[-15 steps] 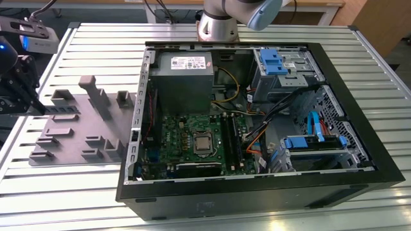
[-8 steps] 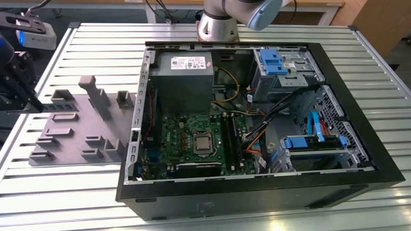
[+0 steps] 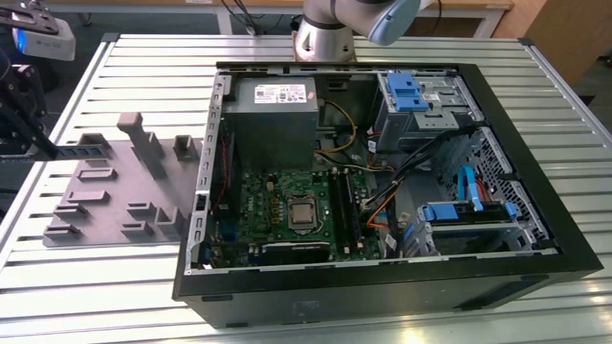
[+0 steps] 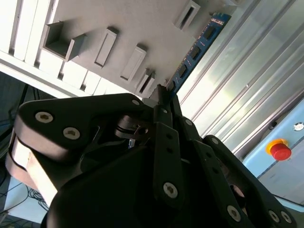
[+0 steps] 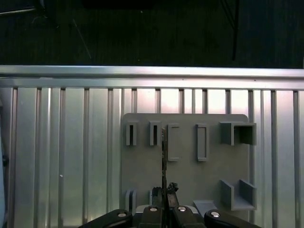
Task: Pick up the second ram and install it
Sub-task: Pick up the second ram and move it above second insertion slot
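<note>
Second ram (image 3: 82,150) juts from the gripper (image 3: 40,149) over the grey holder tray (image 3: 105,197) at the exterior view's left, well apart from the motherboard (image 3: 277,208). In the second wrist view the fingers (image 4: 164,114) clamp one end (chips showing). In the first wrist view it runs edge-on across the tray. Pick-up seems in hand; seating will call for squaring it with a slot (image 3: 342,208) there.

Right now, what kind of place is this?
Probably a robot lab or workshop for building computers: an open computer case with its green motherboard sits on a ribbed metal table, and the gripper holds the second ram by a grey holder tray.
</note>
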Controlling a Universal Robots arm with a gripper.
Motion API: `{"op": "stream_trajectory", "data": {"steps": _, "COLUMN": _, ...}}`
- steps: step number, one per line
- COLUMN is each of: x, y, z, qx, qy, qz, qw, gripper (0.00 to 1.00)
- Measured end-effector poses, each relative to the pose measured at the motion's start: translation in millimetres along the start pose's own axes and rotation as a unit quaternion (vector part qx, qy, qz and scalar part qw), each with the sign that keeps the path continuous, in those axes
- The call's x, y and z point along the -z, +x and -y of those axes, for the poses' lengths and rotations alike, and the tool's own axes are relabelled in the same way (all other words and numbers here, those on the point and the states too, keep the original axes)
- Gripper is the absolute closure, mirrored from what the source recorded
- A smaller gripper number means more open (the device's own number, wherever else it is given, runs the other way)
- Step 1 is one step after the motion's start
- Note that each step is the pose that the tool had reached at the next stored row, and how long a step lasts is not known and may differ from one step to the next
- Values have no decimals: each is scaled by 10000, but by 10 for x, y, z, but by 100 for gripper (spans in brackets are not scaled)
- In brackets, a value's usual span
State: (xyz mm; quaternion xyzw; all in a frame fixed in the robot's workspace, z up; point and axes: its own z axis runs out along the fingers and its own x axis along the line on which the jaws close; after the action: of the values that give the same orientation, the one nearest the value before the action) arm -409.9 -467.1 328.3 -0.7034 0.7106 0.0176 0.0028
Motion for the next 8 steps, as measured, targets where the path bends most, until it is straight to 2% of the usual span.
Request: {"op": "stream_trajectory", "data": {"steps": 8, "x": 157, "y": -13, "z": -4, "qx": 0, "qy": 0, "qz": -6, "qw": 10000, "gripper": 86}}
